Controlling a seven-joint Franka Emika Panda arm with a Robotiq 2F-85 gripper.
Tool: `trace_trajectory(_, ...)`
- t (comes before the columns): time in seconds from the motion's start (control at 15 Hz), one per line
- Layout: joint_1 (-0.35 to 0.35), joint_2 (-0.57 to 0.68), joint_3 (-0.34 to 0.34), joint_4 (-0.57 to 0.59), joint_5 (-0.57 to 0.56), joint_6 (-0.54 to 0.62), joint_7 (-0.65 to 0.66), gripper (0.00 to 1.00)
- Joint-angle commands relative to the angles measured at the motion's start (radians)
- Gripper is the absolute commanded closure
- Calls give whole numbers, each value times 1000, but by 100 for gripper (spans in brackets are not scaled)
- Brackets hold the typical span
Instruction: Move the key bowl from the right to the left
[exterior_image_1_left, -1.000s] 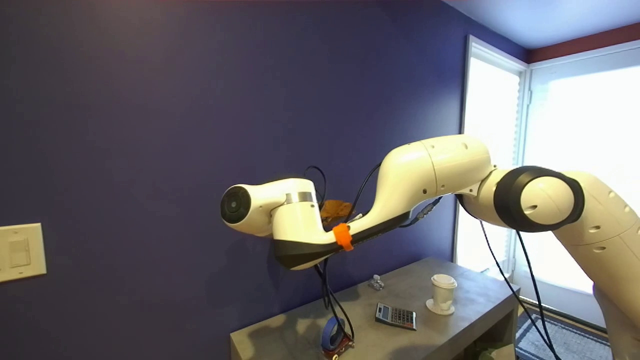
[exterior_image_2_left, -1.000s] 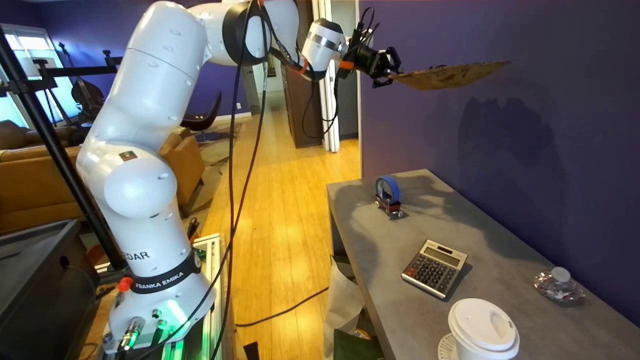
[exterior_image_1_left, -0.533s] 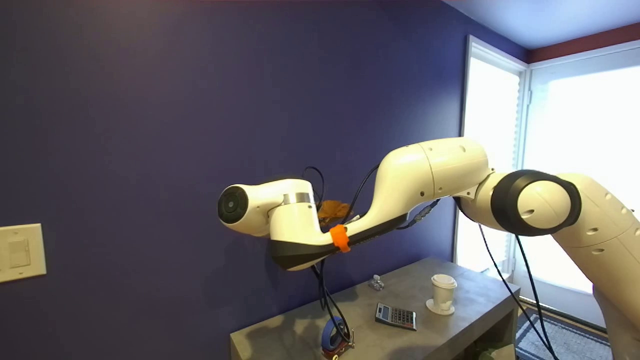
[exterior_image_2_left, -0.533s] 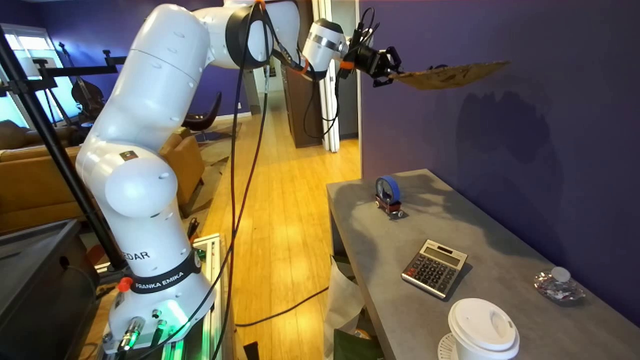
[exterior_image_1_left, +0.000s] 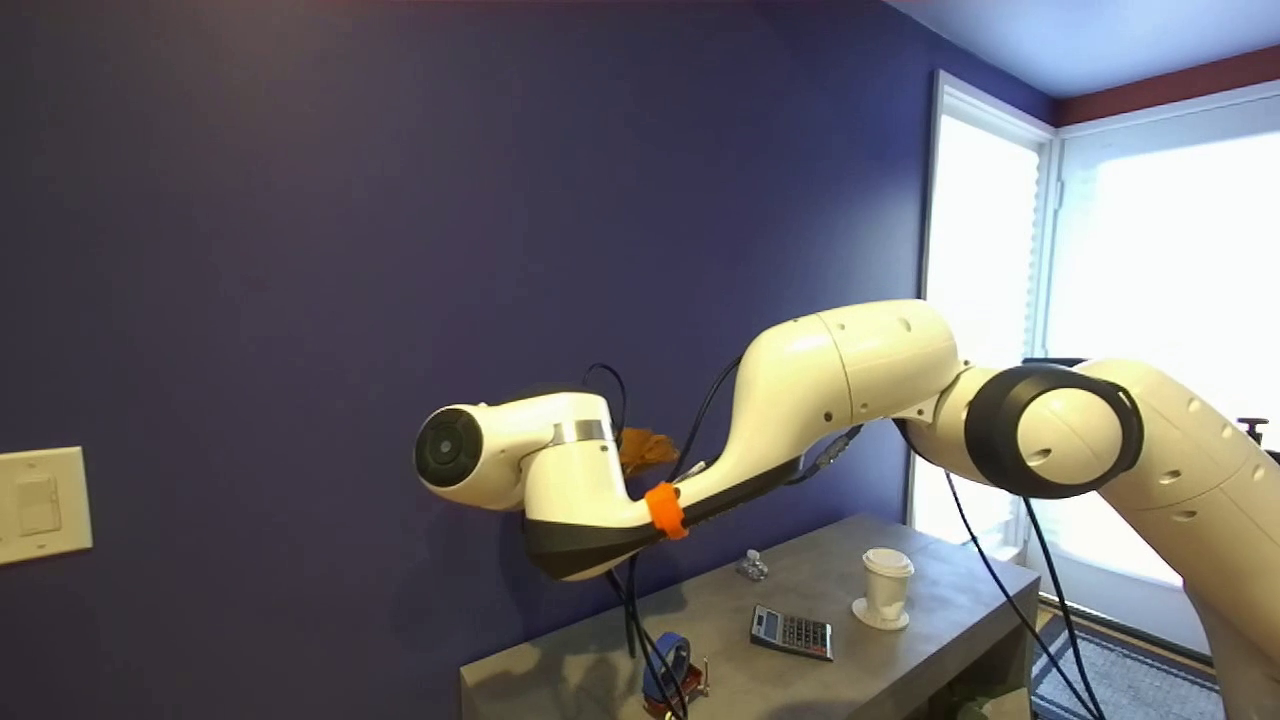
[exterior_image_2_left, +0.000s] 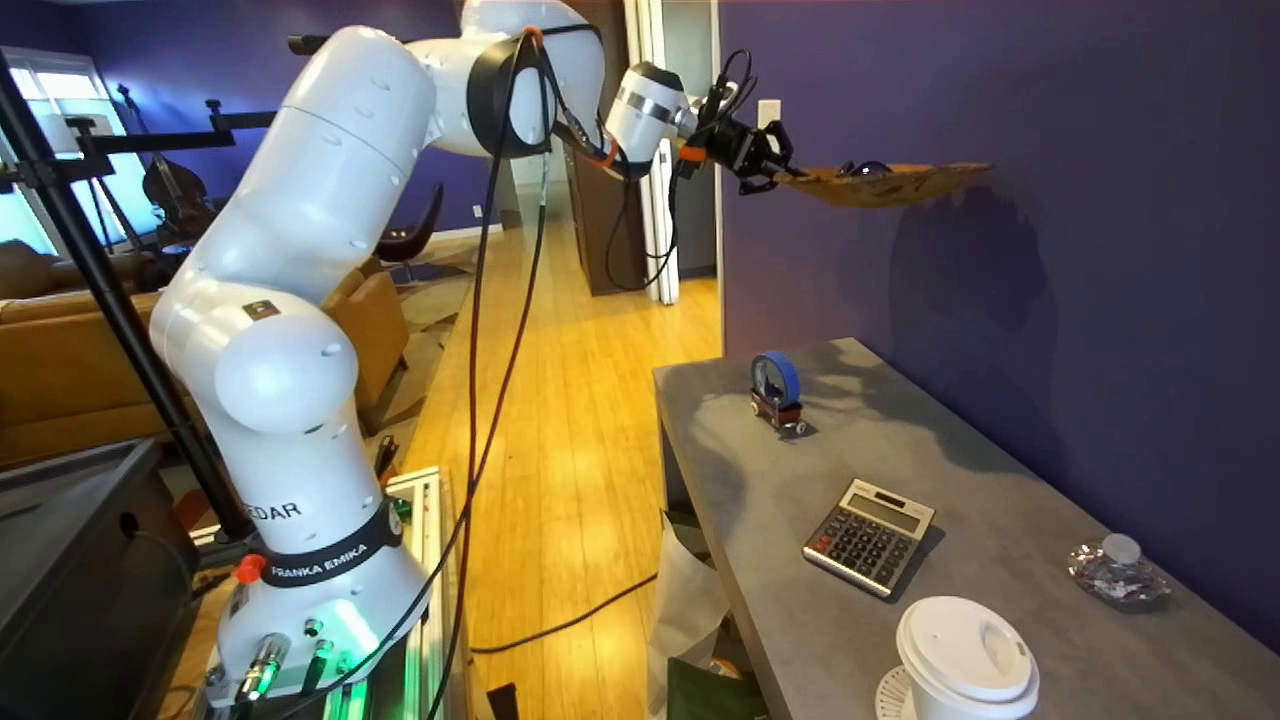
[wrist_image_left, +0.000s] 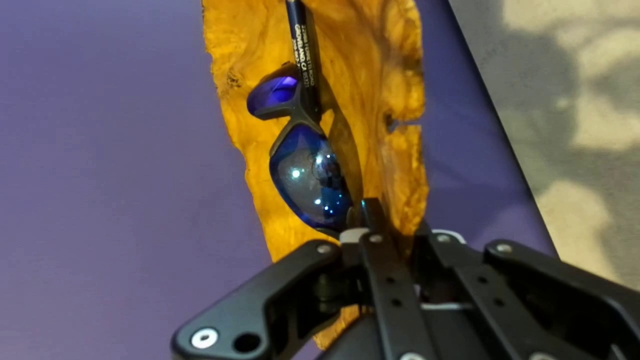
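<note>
The key bowl is a shallow orange-brown wooden bowl (exterior_image_2_left: 890, 188) with an uneven rim. It hangs in the air beside the purple wall, well above the table, and looks roughly level. My gripper (exterior_image_2_left: 786, 172) is shut on its near rim. In the wrist view the bowl (wrist_image_left: 385, 70) lies between the gripper's fingers (wrist_image_left: 397, 225), one inside and one outside the rim. Blue mirrored sunglasses (wrist_image_left: 310, 175) and a dark pen (wrist_image_left: 302, 55) lie in the bowl. In an exterior view the arm hides most of the bowl (exterior_image_1_left: 645, 450) and the whole gripper.
Below, on the grey table (exterior_image_2_left: 960, 460), stands a small red wagon (exterior_image_2_left: 777, 411) with a blue tape roll (exterior_image_2_left: 787, 375). A calculator (exterior_image_2_left: 870, 537), a lidded white cup (exterior_image_2_left: 968, 655) on a white coaster, and a crumpled plastic bottle (exterior_image_2_left: 1118, 575) stand further along. The purple wall (exterior_image_2_left: 1150, 300) borders the table.
The arm, gripper and bowl have moved down, with a slight shift to the left in one exterior view. The bowl stays in the gripper. The things on the table have not moved.
</note>
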Motion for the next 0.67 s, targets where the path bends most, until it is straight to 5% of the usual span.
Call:
trace_trajectory(0.0, 31, 77, -11, 111, 49, 10, -29, 97)
trace_trajectory(0.27, 51, 141, -25, 178, 135, 11, -24, 97)
trace_trajectory(0.6, 54, 273, -2, 310, 110, 40, -60, 97)
